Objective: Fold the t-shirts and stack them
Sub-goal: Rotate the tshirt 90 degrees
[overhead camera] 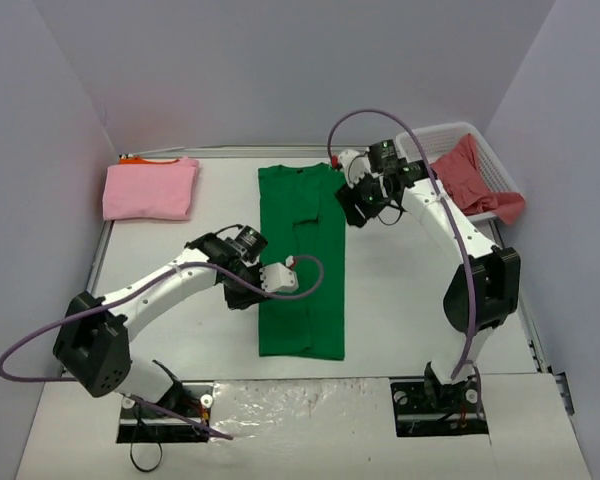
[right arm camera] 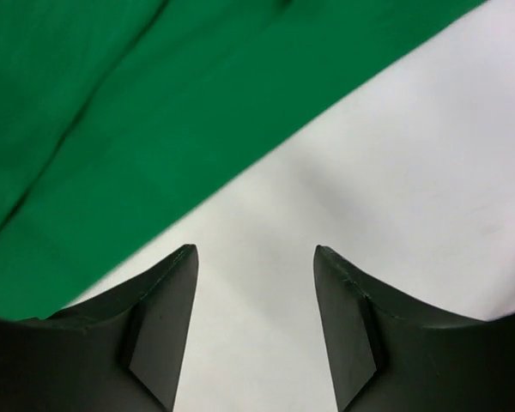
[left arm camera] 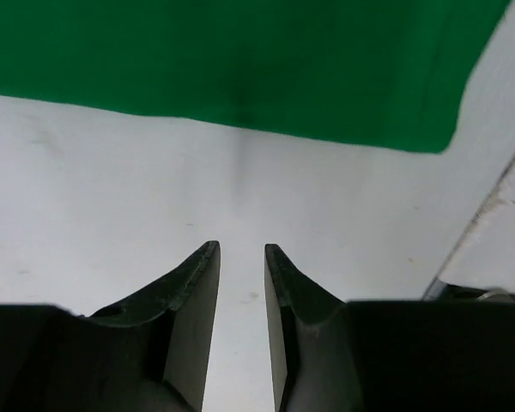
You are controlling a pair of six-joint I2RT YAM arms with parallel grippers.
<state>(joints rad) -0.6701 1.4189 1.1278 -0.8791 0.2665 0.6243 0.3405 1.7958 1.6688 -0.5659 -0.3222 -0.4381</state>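
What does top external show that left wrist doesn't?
Only top external: the folded pink shirt at far left, the coral red shirt hanging over the white basket at far right, and the green shirt at full length. Only left wrist: the left pincer seen close, fingers slightly apart with nothing between them, above the table just short of the shirt's edge. Both: the green shirt and the table.

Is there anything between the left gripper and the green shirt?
No, nothing visible. In the left wrist view, only table surface lies between the left gripper and the near edge of the green shirt.
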